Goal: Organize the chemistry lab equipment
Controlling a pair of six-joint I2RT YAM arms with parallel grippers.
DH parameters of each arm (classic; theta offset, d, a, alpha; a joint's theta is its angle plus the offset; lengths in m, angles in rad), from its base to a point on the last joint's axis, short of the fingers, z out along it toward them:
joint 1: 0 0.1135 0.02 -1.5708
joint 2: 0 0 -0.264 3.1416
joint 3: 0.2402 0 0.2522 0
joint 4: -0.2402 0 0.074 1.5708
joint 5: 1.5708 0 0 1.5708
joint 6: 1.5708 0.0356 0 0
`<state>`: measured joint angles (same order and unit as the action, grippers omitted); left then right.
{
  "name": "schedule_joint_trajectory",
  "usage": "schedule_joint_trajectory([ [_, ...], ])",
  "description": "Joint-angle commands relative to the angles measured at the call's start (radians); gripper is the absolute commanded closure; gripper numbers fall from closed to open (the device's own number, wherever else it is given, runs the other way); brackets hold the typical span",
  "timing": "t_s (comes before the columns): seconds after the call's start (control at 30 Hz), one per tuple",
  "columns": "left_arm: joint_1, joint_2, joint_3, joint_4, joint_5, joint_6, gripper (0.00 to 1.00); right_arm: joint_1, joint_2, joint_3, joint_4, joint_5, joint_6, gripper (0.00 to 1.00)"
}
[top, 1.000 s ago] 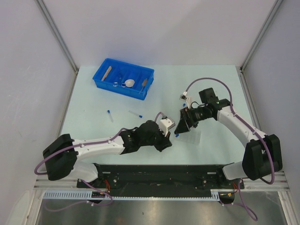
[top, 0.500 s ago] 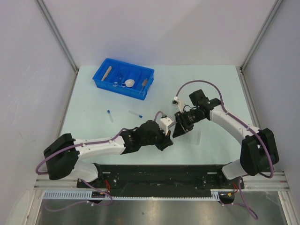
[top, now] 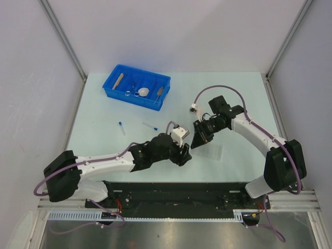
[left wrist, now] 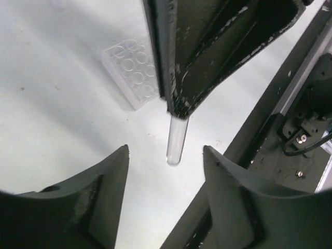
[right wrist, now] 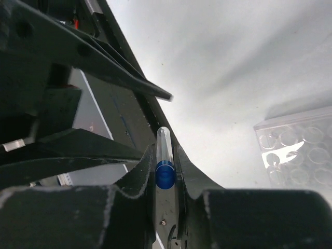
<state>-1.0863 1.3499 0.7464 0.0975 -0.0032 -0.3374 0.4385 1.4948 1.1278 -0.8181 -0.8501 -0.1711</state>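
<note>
Blue-capped tube [right wrist: 165,174] sits clamped in the right pincer [top: 199,137] above the bench [left wrist: 46,104]. Its rounded end hangs between the parted, non-touching fingers of the left pincer [left wrist: 165,153], near the clear tube rack [left wrist: 132,70].

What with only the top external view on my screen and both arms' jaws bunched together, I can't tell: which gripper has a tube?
Observer: The right gripper. Its wrist view shows a blue-capped tube clamped between its jaws, cap toward the wrist.
Operator: Is the left one touching it?
Observer: No. The left gripper has its jaws apart, and the tube's rounded end hangs between them without contact.
Operator: And the rack?
Observer: The clear tube rack lies flat on the table beyond the tube. The wells that show look empty.
</note>
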Motion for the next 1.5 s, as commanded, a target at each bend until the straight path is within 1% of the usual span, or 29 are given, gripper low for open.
schedule_joint_trajectory([
  [0.0,0.017,-0.121,-0.033,-0.011,-0.134,0.001,0.29,-0.033,-0.030,0.050,0.003,0.071,-0.039,0.96],
  [0.03,0.025,-0.136,-0.042,-0.053,-0.165,0.008,0.24,-0.040,-0.031,0.056,0.004,0.094,-0.053,0.96],
  [0.07,0.037,-0.164,-0.045,-0.079,-0.187,0.017,0.16,-0.049,-0.034,0.069,0.004,0.147,-0.059,0.96],
  [0.1,0.078,-0.179,-0.050,-0.132,-0.204,0.018,0.13,-0.052,-0.037,0.072,0.011,0.175,-0.065,0.96],
  [0.13,0.106,-0.196,-0.062,-0.152,-0.195,0.018,0.11,-0.053,-0.041,0.073,0.019,0.204,-0.080,0.96],
  [0.17,0.138,-0.230,-0.070,-0.168,-0.175,0.018,0.09,-0.055,-0.042,0.075,0.025,0.270,-0.091,0.96],
  [0.2,0.205,-0.247,-0.077,-0.198,-0.134,0.015,0.08,-0.052,-0.041,0.075,0.036,0.304,-0.102,0.96],
  [0.3,0.314,-0.310,-0.099,-0.263,-0.101,0.005,0.06,-0.050,-0.033,0.075,0.075,0.413,-0.133,0.96],
  [0.4,0.364,-0.363,-0.117,-0.306,-0.129,-0.008,0.06,-0.052,-0.021,0.075,0.111,0.470,-0.139,0.95],
  [0.67,0.394,-0.445,-0.200,-0.320,-0.139,-0.052,0.04,-0.047,0.016,0.075,0.160,0.557,-0.162,0.95],
  [0.9,0.396,-0.463,-0.213,-0.326,-0.152,-0.057,0.04,-0.034,0.048,0.075,0.169,0.540,-0.160,0.94],
  [1.2,0.398,-0.456,-0.214,-0.317,-0.149,-0.058,0.04,-0.015,0.045,0.075,0.155,0.511,-0.157,0.94],
  [1.47,0.397,-0.460,-0.220,-0.318,-0.147,-0.061,0.04,-0.014,0.067,0.075,0.162,0.514,-0.154,0.94],
])
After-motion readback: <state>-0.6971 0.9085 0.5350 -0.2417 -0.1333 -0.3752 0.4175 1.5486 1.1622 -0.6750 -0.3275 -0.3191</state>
